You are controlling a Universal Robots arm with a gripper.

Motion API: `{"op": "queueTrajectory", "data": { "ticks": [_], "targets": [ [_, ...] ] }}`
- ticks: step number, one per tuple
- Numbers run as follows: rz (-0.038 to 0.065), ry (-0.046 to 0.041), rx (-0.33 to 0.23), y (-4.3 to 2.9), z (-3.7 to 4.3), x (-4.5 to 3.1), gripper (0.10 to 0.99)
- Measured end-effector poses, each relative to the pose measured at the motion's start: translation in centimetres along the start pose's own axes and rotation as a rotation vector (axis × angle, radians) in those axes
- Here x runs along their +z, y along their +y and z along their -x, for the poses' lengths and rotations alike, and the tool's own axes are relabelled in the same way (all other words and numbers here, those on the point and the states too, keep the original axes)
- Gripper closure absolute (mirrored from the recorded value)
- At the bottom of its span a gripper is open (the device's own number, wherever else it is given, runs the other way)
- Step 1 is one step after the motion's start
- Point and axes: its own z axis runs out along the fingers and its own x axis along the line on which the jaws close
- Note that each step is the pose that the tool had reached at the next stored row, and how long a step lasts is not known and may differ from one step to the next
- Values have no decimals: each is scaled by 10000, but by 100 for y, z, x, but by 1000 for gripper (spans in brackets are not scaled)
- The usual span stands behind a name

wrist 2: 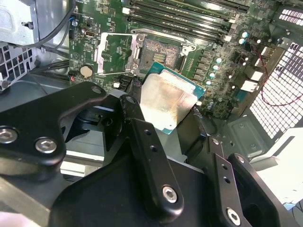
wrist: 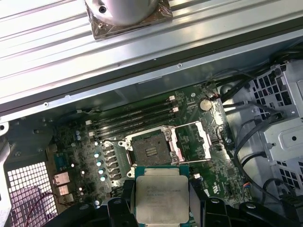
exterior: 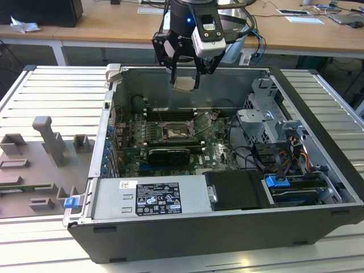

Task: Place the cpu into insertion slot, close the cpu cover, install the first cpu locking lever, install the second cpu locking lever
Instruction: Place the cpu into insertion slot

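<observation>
My gripper (exterior: pixel 185 81) hangs above the open computer case, near its back wall, shut on the cpu (exterior: pixel 183 84), a small pale silver square. Both wrist views show the cpu (wrist 2: pixel 165 101) (wrist: pixel 160 196) pinched by its edges between the black fingers (wrist 2: pixel 135 123), metal top showing. Below it, on the green board, lies the insertion slot (wrist: pixel 150 147) (wrist 2: pixel 161 52) (exterior: pixel 173 132), a dark square socket with nothing in it. The cpu cover (wrist: pixel 207 142) (wrist 2: pixel 101 53), a silvery window frame, is swung open beside the slot.
Long black memory slots (wrist: pixel 132 118) run next to the socket. A drive cage with cables (exterior: pixel 273 131) fills the case at the exterior view's right, and a labelled power supply (exterior: pixel 156 199) sits in front. Grey fixtures (exterior: pixel 48 142) stand on the table outside the case.
</observation>
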Motion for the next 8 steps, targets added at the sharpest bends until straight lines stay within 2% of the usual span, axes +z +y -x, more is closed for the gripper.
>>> {"op": "queueTrajectory", "data": {
  "ticks": [8],
  "targets": [
    [1, -8, 87, 0, 0, 0, 545]
  ]
}}
